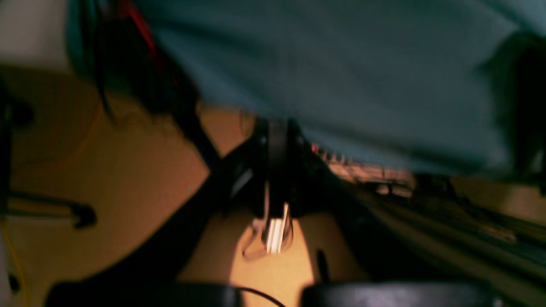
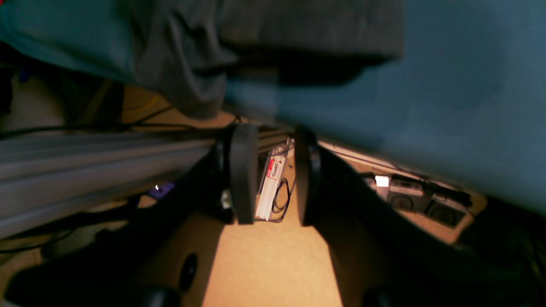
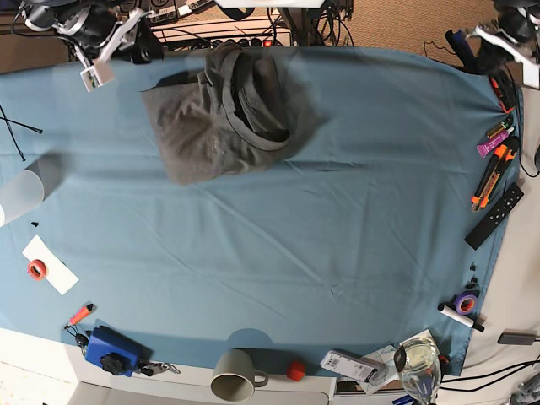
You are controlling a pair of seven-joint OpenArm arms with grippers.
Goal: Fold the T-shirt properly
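Note:
The dark grey T-shirt [image 3: 224,114] lies crumpled at the table's far edge, left of centre, collar up. In the right wrist view a fold of it [image 2: 183,64] hangs over the teal table edge. My right gripper [image 2: 275,162] is open and empty, off the far left corner [image 3: 94,59], left of the shirt. My left gripper [image 1: 277,162] looks shut and empty, beyond the far right corner [image 3: 510,34], well away from the shirt. Both wrist views are blurred.
The blue-teal cloth [image 3: 337,211] covers the table. Markers [image 3: 494,169] and a remote [image 3: 494,215] lie at the right edge. A white cup [image 3: 21,194] stands left. A mug [image 3: 234,374], a blue box [image 3: 110,350] and a glass [image 3: 419,367] line the near edge.

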